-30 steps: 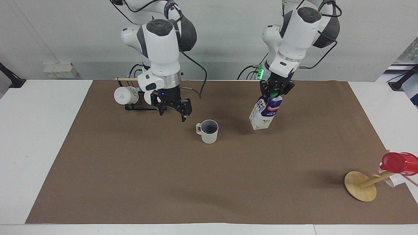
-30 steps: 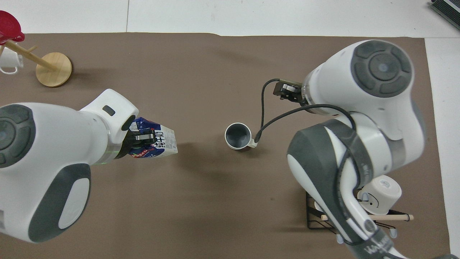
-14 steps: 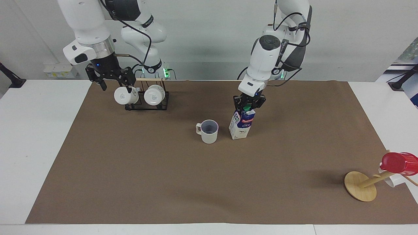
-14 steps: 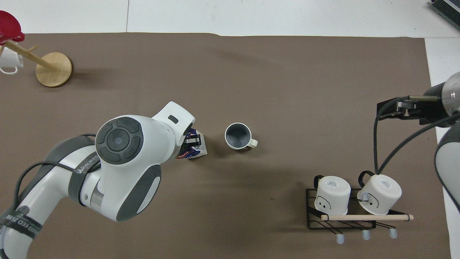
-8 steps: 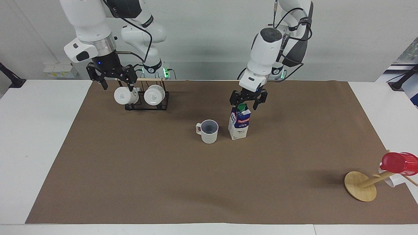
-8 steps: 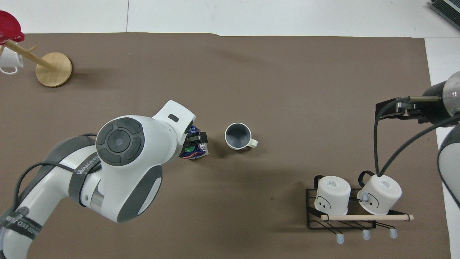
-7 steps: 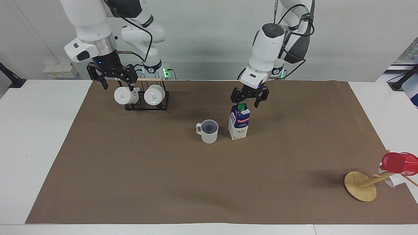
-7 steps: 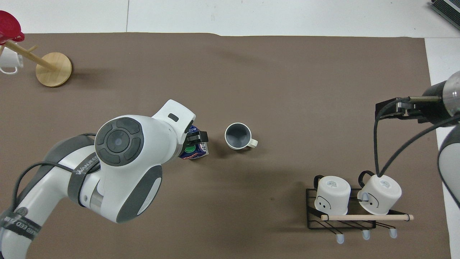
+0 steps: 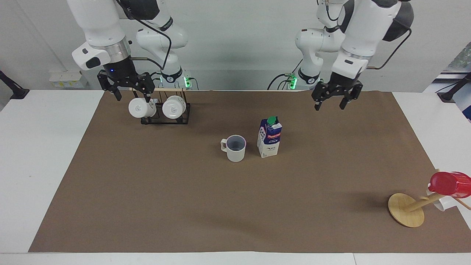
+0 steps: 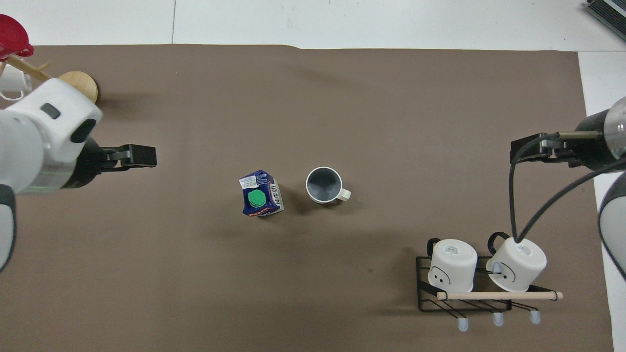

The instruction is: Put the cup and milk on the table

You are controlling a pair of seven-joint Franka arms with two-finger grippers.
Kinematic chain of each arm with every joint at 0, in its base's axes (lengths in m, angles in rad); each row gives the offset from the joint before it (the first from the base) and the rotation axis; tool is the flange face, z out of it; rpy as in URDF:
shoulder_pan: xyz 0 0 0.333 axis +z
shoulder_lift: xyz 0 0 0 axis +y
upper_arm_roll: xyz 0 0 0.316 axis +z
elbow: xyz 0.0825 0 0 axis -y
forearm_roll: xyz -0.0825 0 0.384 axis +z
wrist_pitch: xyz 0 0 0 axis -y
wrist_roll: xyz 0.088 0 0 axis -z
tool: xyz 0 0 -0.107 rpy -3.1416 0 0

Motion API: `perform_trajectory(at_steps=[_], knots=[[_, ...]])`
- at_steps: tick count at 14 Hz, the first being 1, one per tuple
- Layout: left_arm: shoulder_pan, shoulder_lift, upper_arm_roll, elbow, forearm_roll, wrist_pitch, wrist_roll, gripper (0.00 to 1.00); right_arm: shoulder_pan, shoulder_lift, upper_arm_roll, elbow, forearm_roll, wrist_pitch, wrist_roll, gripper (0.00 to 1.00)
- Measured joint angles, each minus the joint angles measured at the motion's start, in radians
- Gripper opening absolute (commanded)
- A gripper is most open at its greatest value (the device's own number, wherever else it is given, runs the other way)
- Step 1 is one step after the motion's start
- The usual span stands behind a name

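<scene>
Both grippers are seen raised and empty: the left gripper [image 9: 330, 100] hangs with its jaws spread over the brown sheet [image 9: 184, 206] near the robots' edge, toward the left arm's end, well apart from the milk [image 9: 269, 137], and the right gripper [image 9: 127, 88] hangs with its jaws spread high over bare sheet toward the right arm's end, well clear of the black wire rack [image 9: 165, 116] and the two white mugs [image 9: 138, 108] kept there. The milk is stood upright on the sheet at mid-table, its green cap [image 10: 256, 198] uppermost, and the cup [image 9: 234, 148] is stood mouth up just beside it toward the right arm's end, a narrow gap being left between them and the handle being turned away from the carton. Wide bare sheet is left on all sides of the pair, most of it farther from the robots. The table [image 9: 33, 154] shows as a white margin past the sheet's edges at both ends and along the edge farthest from the robots. A tilted wooden mug tree [image 9: 406, 209] bearing a red cup [image 9: 449, 184] is placed at the corner farthest from the robots, toward the left arm's end, over the sheet's edge. A pale wall [image 9: 239, 44] is seen where the arm bases stand.
</scene>
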Motion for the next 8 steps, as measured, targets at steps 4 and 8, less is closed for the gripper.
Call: perform_trajectory(at_steps=[4,8], knots=[[0.103,0.000,0.002,0.067,0.000,-0.088,0.108,1.00,-0.001,0.000,-0.001,0.000,0.000,0.000,0.000,1.00],[0.112,0.000,-0.002,0.103,0.000,-0.134,0.111,1.00,-0.001,0.000,-0.001,0.000,0.001,0.000,0.000,1.00]])
